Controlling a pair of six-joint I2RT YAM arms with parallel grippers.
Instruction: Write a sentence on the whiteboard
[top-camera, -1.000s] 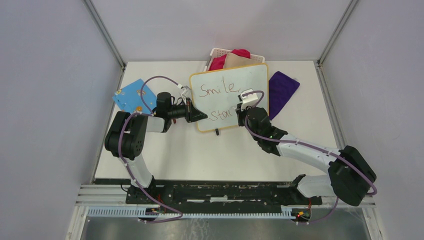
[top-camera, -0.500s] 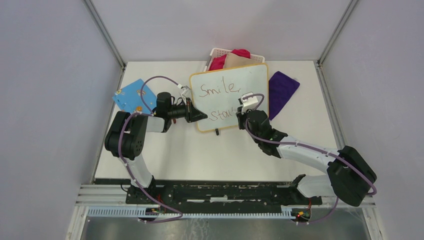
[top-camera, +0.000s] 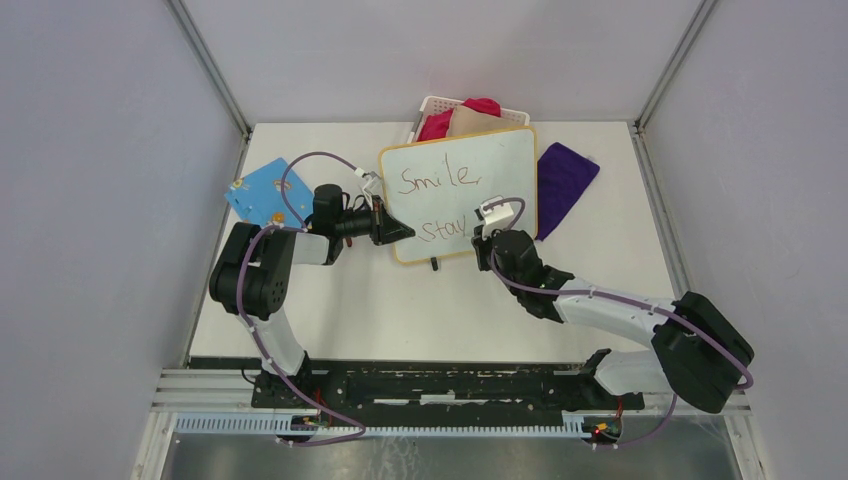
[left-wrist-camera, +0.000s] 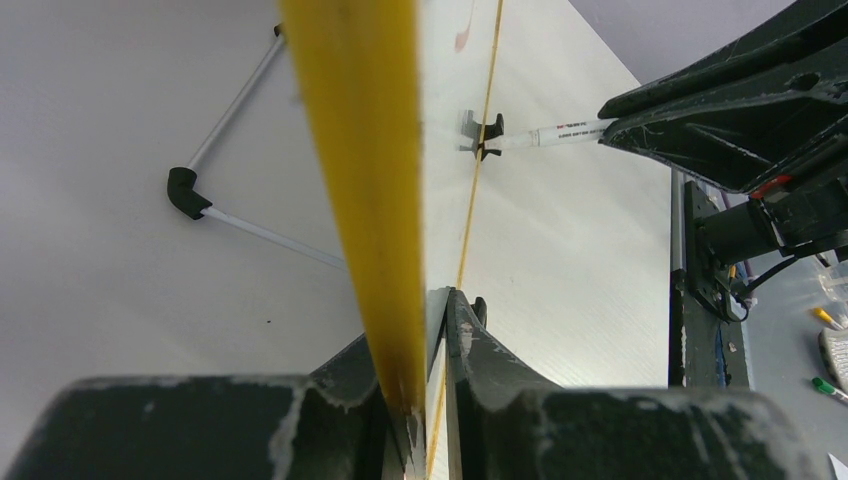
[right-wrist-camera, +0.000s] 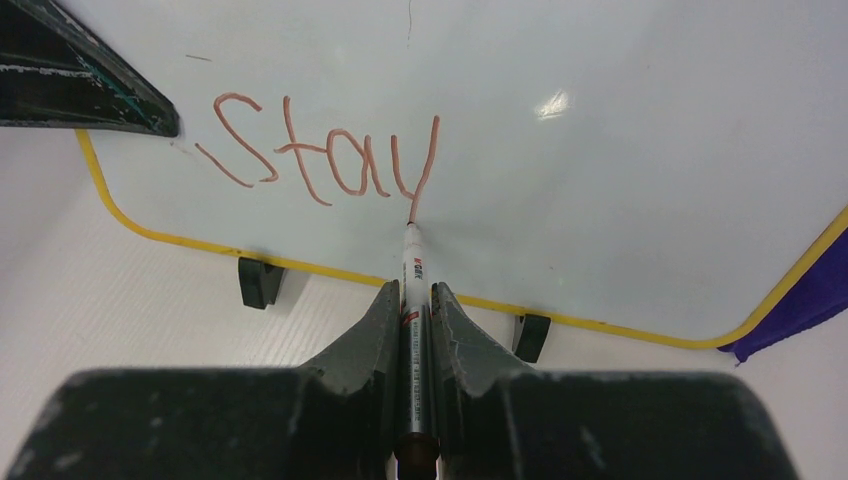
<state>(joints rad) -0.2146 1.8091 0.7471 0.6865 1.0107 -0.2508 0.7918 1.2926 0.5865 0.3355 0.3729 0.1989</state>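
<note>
Two words of the red handwritten sentence (right-wrist-camera: 320, 160), "Smile," and "stay", stand on the yellow-rimmed whiteboard (top-camera: 505, 160) at upper centre; more likely remains. Your left jaws clamp its rim, your right jaws the white marker (right-wrist-camera: 413, 275)

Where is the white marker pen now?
In the right wrist view, the white marker pen is clamped in the right end effector, its tip on the yellow-rimmed whiteboard at the end of the red word Stay.

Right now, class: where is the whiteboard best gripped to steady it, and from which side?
Grip the whiteboard by its thin left rim, coming from the left: the flat panel slips between the jaws, as the left tool shows, clear of the writing and marker.
</note>
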